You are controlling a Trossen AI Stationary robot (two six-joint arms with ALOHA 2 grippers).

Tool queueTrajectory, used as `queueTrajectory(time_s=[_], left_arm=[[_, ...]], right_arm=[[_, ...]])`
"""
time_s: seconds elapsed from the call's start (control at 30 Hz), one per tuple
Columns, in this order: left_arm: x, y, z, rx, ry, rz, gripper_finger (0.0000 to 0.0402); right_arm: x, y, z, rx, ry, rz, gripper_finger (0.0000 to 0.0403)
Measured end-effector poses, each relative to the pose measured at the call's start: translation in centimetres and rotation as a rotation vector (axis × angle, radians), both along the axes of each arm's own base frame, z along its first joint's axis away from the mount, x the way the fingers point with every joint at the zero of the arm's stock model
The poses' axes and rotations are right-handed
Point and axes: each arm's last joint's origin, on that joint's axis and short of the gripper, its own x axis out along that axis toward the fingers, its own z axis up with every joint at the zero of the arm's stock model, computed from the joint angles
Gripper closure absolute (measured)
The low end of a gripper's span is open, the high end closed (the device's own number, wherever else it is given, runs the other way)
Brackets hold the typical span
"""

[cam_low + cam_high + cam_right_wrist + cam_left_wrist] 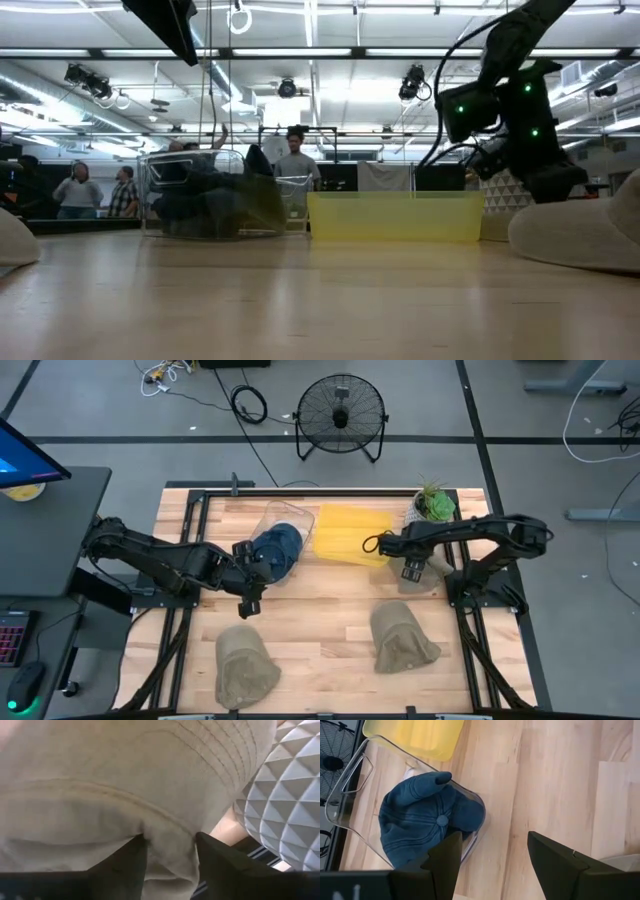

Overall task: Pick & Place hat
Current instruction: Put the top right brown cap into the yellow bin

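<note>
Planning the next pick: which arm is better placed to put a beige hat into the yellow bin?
Right. Its gripper is already closing on a beige hat beside the yellow bin; the left gripper is open by the blue cap.

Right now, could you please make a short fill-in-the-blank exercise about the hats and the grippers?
1. The blue hat lies in the ___ bin.
2. The right gripper is closing on a ___ hat.
3. The left gripper is ___.
4. Beside the clear bin stands a ___ bin.

Missing words: clear; tan; open; yellow
</note>
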Motion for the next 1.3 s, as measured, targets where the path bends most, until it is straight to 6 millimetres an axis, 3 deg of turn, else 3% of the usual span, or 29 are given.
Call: queueTrajectory(time_s=[0.2,0.27,0.4,0.77,0.9,1.13,1.3], left_arm=[[0.0,0.0,0.0,0.000,0.000,0.000,0.0170],[0.0,0.0,0.0,0.000,0.000,-0.001,0.0170],[0.0,0.1,0.0,0.018,-0.006,0.009,0.0170],[0.0,0.1,0.0,0.022,-0.008,0.010,0.0170],[0.0,0.1,0.0,0.022,-0.008,0.011,0.0170],[0.0,0.1,0.0,0.022,-0.008,0.010,0.0170],[0.0,0.1,0.0,0.022,-0.008,0.011,0.0170]], right_arm=[[0.2,-0.2,-0.4,-0.005,0.015,-0.018,0.0365],[0.3,-0.2,-0.1,-0.006,0.006,-0.038,0.0389],[0.7,-0.1,1.4,0.002,-0.002,-0.082,0.0385],[1.7,1.3,8.3,0.025,0.074,-0.328,0.0397],[2.7,1.9,10.2,0.003,-0.049,-0.351,0.0397],[5.1,2.8,14.2,-0.067,-0.271,-0.254,0.0397],[7.1,2.7,15.6,-0.192,-0.409,0.024,0.0396]])
